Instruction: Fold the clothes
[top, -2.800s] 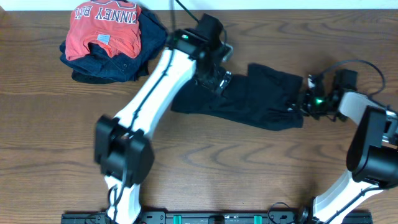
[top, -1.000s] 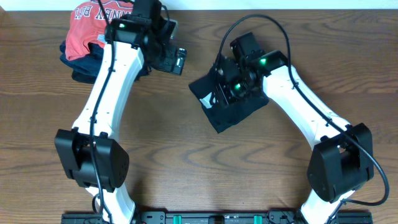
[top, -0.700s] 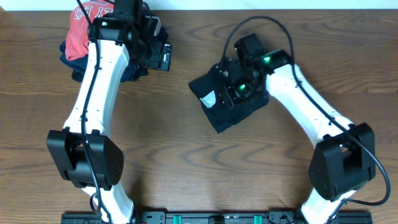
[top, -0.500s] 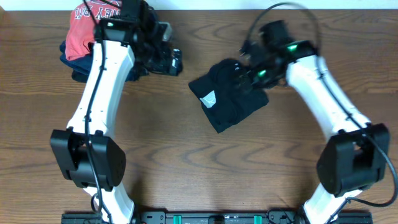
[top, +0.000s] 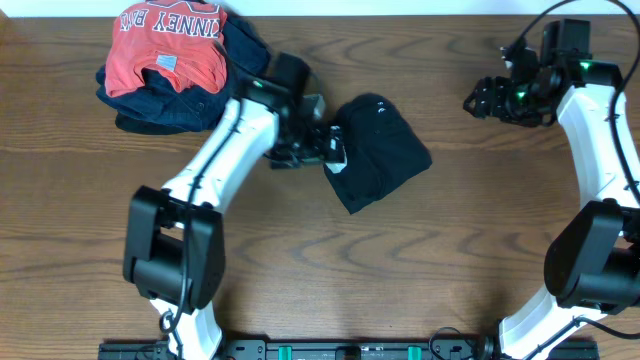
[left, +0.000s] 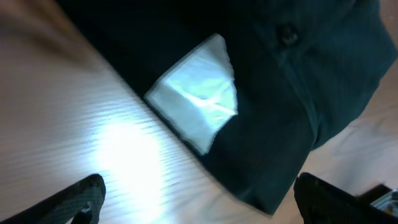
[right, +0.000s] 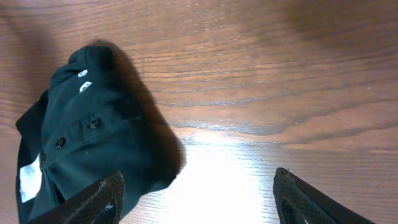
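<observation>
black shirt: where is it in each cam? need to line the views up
Overhead: the black shirt is bundled mid-frame, slightly above centre.
Left wrist: it fills the top and right of the picture.
Right wrist: it lies on the left side, running to the bottom edge.
Shared landmark: its white label, mid-frame in the left wrist view, at the far lower left in the right wrist view.

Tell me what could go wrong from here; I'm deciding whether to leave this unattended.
The left gripper hangs open at the edge of the black shirt by the white label; closing there may catch only the top layer and undo the fold. The right gripper is far off, so nothing pins the bundle if it drags.
</observation>
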